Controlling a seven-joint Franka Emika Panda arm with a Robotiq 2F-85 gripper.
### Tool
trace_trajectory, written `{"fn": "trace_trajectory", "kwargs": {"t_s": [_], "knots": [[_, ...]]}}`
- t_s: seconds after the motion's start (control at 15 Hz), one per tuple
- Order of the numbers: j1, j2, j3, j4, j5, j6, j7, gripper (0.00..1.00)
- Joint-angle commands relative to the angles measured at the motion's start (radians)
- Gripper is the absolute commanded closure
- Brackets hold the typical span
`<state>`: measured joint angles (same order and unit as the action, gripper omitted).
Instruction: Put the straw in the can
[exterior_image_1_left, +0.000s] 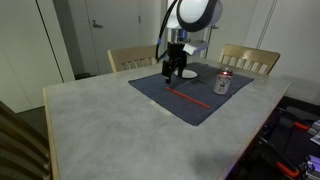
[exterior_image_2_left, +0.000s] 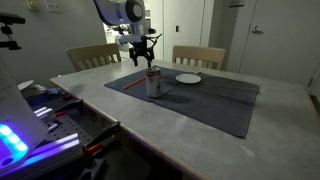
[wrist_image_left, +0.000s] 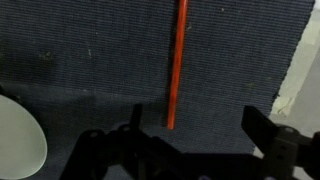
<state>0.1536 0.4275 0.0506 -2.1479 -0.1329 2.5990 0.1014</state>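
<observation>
- End effector (exterior_image_1_left: 176, 74) hangs over the dark mat (exterior_image_1_left: 150, 87), jaws wide apart, holding nothing.
- Straw (wrist_image_left: 176, 60) lies flat on the mat.
- Can (exterior_image_1_left: 223, 83) stands upright nearby.

Pale grey mottled table (exterior_image_1_left: 100, 125), filling the lower frame. Dark mat (exterior_image_1_left: 200, 90) spread flat directly on it, right of centre.
</observation>
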Motion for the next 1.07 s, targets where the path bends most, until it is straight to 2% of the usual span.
{"fn": "trace_trajectory", "kwargs": {"t_s": [0.0,0.6,1.0], "knots": [[0.027,0.034,-0.033,-0.002,-0.032,0.049,0.045,0.00],[0.052,0.089,-0.052,0.009,-0.028,0.069,0.074,0.00],[0.059,0.102,-0.051,0.015,-0.025,0.064,0.072,0.05]]}}
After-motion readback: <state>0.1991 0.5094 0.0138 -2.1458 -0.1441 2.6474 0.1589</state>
